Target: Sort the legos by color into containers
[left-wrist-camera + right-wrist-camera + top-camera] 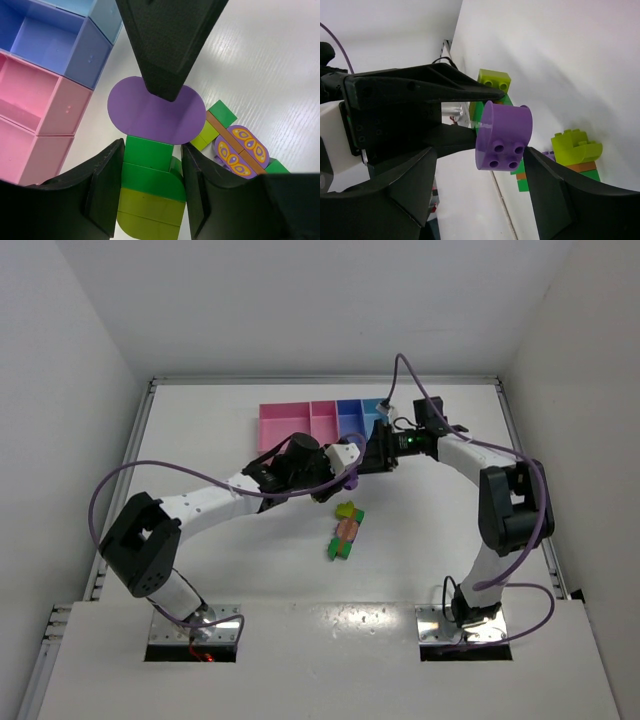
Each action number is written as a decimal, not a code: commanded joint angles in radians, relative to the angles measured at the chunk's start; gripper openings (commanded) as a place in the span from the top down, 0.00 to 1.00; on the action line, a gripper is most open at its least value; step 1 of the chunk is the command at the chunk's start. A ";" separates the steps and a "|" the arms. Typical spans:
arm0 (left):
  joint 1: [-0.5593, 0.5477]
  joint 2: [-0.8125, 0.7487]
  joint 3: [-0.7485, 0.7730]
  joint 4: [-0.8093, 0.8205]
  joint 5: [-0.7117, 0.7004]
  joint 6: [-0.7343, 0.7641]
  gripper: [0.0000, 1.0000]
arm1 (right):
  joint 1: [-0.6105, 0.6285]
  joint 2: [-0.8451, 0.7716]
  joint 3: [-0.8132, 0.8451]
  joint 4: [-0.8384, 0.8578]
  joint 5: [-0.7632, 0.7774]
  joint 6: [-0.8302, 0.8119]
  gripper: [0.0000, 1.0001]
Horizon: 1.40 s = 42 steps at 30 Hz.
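My left gripper (152,148) is shut on a stack of green and yellow-green legos (148,187), held above the table, with a round purple lego (155,111) on its end. My right gripper (480,152) is open, its fingers on either side of that purple lego (504,135); one fingertip (162,75) lies over it. In the top view both grippers meet at the table's middle, the left gripper (345,464) below the trays and the right gripper (374,454) beside it. The containers stand behind them: wide pink (283,426), narrow pink (323,418), purple-blue (350,416), light blue (373,407).
A small pile of joined legos lies just in front of the grippers: yellow-green (346,510), salmon pink (347,528), green (340,548). A purple butterfly-printed piece (241,151) lies in it. White walls enclose the table on the left, back and right.
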 commanded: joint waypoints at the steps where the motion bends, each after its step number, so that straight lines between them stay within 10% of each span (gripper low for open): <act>1: -0.019 -0.043 0.044 0.093 0.004 0.002 0.88 | 0.020 0.019 0.040 0.046 -0.055 0.028 0.30; 16: -0.019 -0.070 0.035 0.105 -0.049 -0.007 0.88 | 0.000 0.019 0.031 0.045 -0.026 0.040 0.13; 21: -0.019 -0.070 0.035 0.105 -0.049 -0.007 0.89 | 0.000 0.030 0.031 0.078 -0.070 0.040 0.44; 30: -0.019 -0.061 0.044 0.123 -0.049 -0.007 0.89 | 0.029 0.051 0.040 0.219 -0.181 0.160 0.61; 36: -0.019 -0.082 0.007 0.124 -0.060 -0.016 0.89 | 0.015 0.042 0.019 0.341 -0.221 0.247 0.98; 42: -0.010 -0.127 -0.080 0.114 -0.088 -0.025 0.90 | -0.093 0.077 0.129 0.341 -0.192 0.247 1.00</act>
